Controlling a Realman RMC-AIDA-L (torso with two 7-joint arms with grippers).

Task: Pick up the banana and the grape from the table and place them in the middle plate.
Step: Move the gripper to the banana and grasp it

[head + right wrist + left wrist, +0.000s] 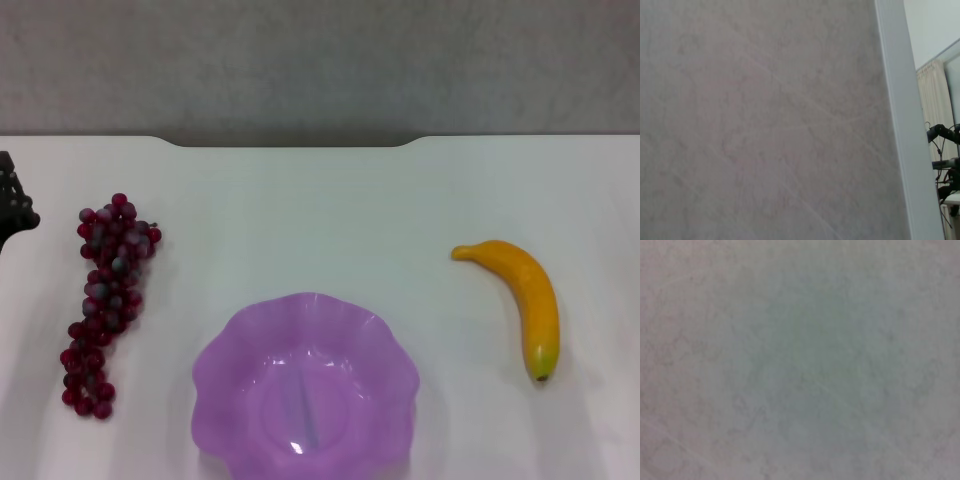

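Observation:
In the head view the banana (522,300) lies on the white table (320,210) at the right, yellow-orange with its dark greenish tip toward me. The grape (105,300), a long dark red-purple bunch, lies at the left. The purple scalloped middle plate (232,365) sits between them near the front edge and holds nothing. A black part of my left gripper (12,205) shows at the left edge, left of the grape's far end. My right gripper is out of view. The left wrist view shows only a grey surface.
The table's notched far edge meets a grey wall (320,60). In the right wrist view a white frame (900,120) and some dark equipment (945,160) show past the grey wall.

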